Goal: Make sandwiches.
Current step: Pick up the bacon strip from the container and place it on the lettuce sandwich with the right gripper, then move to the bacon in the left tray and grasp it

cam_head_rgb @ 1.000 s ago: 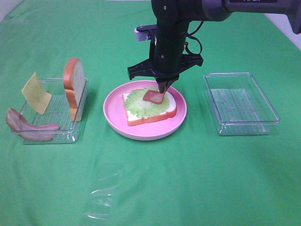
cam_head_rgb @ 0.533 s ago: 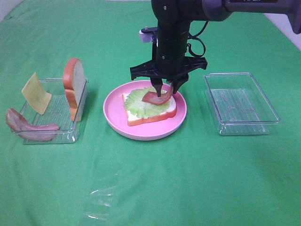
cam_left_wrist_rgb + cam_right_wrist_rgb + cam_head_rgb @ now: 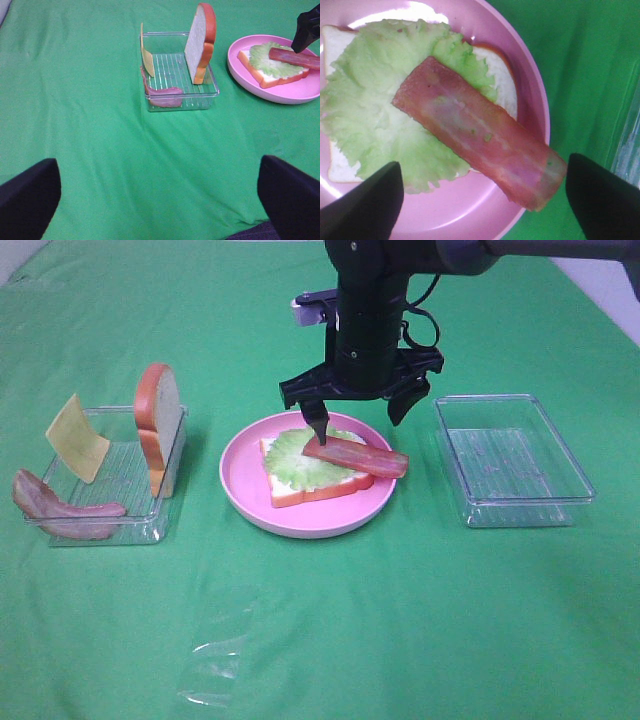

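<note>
Bacon strip — beneath right hand (spread).

no readable text or labels.

Green cloth across whole table. At centre, round pink plate bearing flat bread slice, lettuce leaf on top, bacon strip lying across lettuce, right end overhanging bread. Right gripper just above plate, jaws spread wide, one fingertip close over strip's left end. At left, clear tray holding upright bread slice, leaning cheese square, second bacon strip. At right, second clear tray.
</note>
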Action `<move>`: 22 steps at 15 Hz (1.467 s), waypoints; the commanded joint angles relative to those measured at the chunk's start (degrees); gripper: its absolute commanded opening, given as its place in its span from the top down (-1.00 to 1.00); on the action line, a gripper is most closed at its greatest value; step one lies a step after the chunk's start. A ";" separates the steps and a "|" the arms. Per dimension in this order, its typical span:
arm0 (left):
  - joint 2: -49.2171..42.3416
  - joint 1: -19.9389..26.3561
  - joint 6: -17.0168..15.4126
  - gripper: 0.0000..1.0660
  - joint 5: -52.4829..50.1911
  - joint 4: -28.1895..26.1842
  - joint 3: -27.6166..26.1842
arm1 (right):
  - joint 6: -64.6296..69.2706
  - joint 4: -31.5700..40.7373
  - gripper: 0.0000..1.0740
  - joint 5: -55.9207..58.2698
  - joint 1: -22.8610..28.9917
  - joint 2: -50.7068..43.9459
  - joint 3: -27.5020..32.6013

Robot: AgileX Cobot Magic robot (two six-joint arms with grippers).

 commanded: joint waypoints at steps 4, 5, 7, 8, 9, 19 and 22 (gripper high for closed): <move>-0.74 0.11 -0.23 -0.88 -0.34 -0.11 0.06 | -8.59 0.86 -0.58 10.60 0.00 -1.55 -5.04; -0.74 0.11 -0.23 -0.88 -0.34 -0.11 0.06 | -10.66 0.86 -0.58 13.98 0.00 -1.55 -6.25; -0.74 0.11 -0.23 -0.88 -0.34 -0.11 0.06 | -15.01 1.55 -0.58 17.59 0.00 -2.18 -7.16; -0.74 0.11 -0.23 -0.88 -0.34 -0.11 0.06 | -16.56 2.69 -0.58 17.59 0.00 -3.21 -6.47; -0.74 0.11 -0.23 -0.88 -0.34 -0.11 0.06 | -17.70 3.55 -0.58 17.59 0.00 -4.47 -5.61; -0.74 0.11 -0.23 -0.88 -0.34 -0.11 0.06 | -16.33 5.67 -0.58 11.97 -9.85 -39.65 36.96; -0.74 0.11 -0.23 -0.88 -0.34 -0.11 0.06 | -16.50 8.71 -0.58 10.77 -21.43 -52.65 48.01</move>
